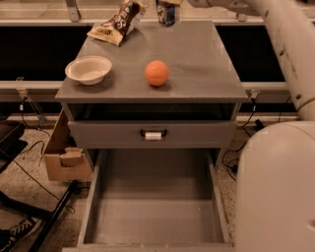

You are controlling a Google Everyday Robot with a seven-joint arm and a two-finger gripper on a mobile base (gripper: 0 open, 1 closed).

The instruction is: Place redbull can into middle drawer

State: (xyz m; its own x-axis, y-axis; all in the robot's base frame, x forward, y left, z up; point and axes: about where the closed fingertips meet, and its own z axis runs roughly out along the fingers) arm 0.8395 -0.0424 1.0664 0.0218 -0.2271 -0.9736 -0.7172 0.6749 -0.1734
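— One big white shape fills the lower right of the frame. What is it?

— That's the robot's body (pixel 278 192). Its arm (pixel 283 44) runs up the right edge and bends left along the top.

— And the grey furniture in the middle?

— A cabinet. Its flat surface (pixel 206 59) takes up the upper centre. Below it, at bottom centre, the middle drawer (pixel 157 216) is pulled well out toward the camera, showing its flat grey floor and low side walls.

— Is anything between the two?

— A grey drawer front (pixel 197 135) with a black handle and a white tag, and a dark gap above it.

— What sits to the left?

— A cardboard box (pixel 61 160) on the floor, just beside the cabinet's left side.

— What's on the surface, going down in size?

— A brown crisp bag (pixel 115 24) lies at the back left corner. A white bowl (pixel 88 70) is near the front left. An orange ball (pixel 157 73) is right of the bowl and apart from it.

— Where's the redbull can (pixel 166 14)?

— At the top centre, upright, over the back edge of the surface, just right of the bag. Its top is cut off by the frame.

— And the hand (pixel 170 2)?

— Only a sliver shows at the very top edge, directly above the can. It is grasping the can.
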